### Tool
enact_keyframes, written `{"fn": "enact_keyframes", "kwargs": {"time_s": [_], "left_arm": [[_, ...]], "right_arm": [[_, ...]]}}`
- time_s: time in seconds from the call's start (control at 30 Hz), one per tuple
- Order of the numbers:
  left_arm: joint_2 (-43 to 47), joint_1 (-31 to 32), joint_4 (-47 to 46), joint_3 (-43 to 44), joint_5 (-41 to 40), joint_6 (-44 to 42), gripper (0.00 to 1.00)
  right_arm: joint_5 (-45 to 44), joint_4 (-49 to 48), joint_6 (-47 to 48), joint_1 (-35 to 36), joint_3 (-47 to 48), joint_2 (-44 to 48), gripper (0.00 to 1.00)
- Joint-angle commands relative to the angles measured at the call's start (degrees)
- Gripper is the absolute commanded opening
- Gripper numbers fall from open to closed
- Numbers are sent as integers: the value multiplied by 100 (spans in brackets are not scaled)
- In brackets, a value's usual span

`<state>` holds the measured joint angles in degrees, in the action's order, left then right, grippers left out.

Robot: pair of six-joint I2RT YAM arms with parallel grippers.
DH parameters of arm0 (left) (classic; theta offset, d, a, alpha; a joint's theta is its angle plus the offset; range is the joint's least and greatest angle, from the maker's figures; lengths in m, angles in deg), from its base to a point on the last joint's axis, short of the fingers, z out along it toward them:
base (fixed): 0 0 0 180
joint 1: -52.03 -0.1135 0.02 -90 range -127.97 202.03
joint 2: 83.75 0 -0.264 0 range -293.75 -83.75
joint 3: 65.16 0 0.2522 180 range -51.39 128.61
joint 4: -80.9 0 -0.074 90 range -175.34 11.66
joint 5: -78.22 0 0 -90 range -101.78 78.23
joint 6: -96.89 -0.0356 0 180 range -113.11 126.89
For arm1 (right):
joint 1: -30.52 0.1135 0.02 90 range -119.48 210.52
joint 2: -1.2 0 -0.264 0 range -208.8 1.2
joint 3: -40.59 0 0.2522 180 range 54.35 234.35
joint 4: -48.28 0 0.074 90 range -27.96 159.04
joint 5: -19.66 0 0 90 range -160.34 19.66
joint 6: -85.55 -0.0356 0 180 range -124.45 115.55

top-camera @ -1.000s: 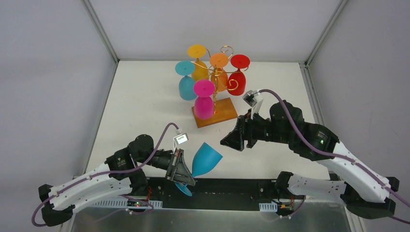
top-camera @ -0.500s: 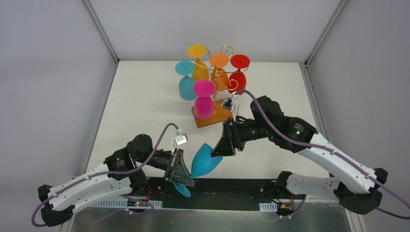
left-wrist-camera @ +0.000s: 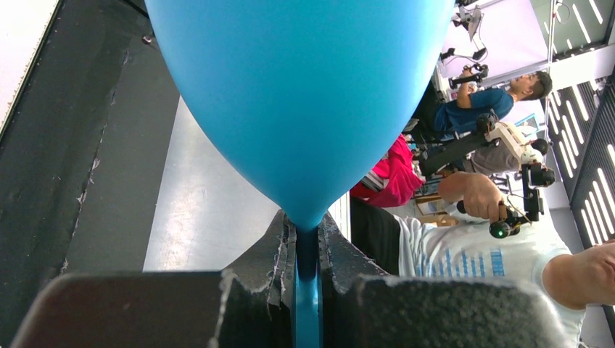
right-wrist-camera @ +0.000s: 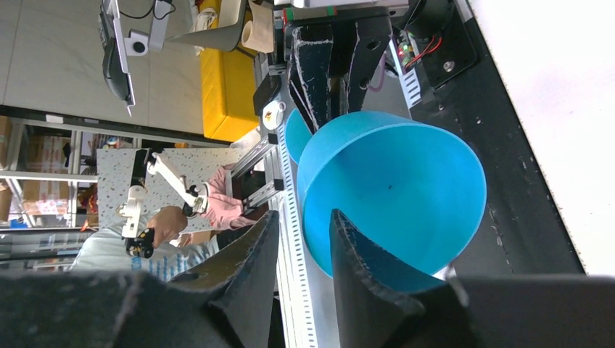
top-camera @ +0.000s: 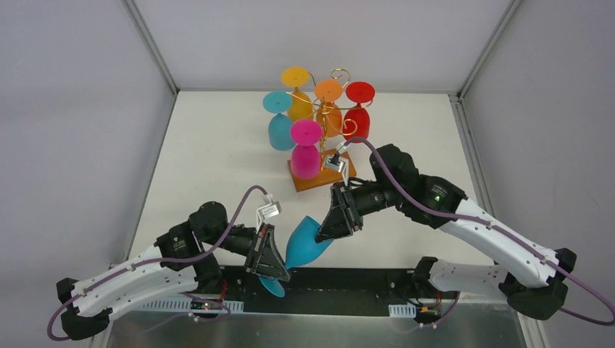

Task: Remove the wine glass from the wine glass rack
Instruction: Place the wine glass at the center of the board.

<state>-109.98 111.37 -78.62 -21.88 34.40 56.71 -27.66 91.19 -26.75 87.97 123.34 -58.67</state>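
Just in front of the wine glass rack (top-camera: pixel 324 176), our left hand (top-camera: pixel 270 257) clamps the blue wine glass (top-camera: pixel 307 243) by its stem; our right hand (right-wrist-camera: pixel 304 243), part open, straddles its rim.

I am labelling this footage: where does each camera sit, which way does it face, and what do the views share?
Top external: above and behind, looking down at the table; shows left arm, right arm and the wine glass rack.
Left wrist: looks along the left gripper, shut on the blue wine glass stem.
Right wrist: faces the near edge, into that glass's bowl; right gripper straddles its rim.
Shared: the blue glass.
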Motion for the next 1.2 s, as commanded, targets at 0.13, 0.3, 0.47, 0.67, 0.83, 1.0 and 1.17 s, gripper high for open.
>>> {"fn": "enact_keyframes", "kwargs": {"time_s": [0.13, 0.3, 0.47, 0.67, 0.83, 1.0, 1.17], "left_arm": [[73, 61, -162, 280, 201, -235, 0], [113, 61, -162, 276, 205, -269, 0], [181, 61, -152, 248, 170, -329, 9], [261, 63, 90, 313, 43, -548, 58], [405, 61, 608, 527, -535, -924, 73], [484, 61, 1395, 830, -1460, -1261, 78], [428, 63, 1762, 986, -1869, -1360, 80]], "right_arm": [[488, -444, -201, -30, -49, -73, 22], [500, -427, -208, -21, -69, -75, 0], [335, -467, -155, -23, -186, 34, 0], [211, -244, -19, -28, -135, 147, 0], [-296, 733, 479, -70, 120, 206, 0], [-1001, 1514, 747, -309, 282, 253, 0], [-2223, 2222, 946, -632, 534, 228, 0]]}}
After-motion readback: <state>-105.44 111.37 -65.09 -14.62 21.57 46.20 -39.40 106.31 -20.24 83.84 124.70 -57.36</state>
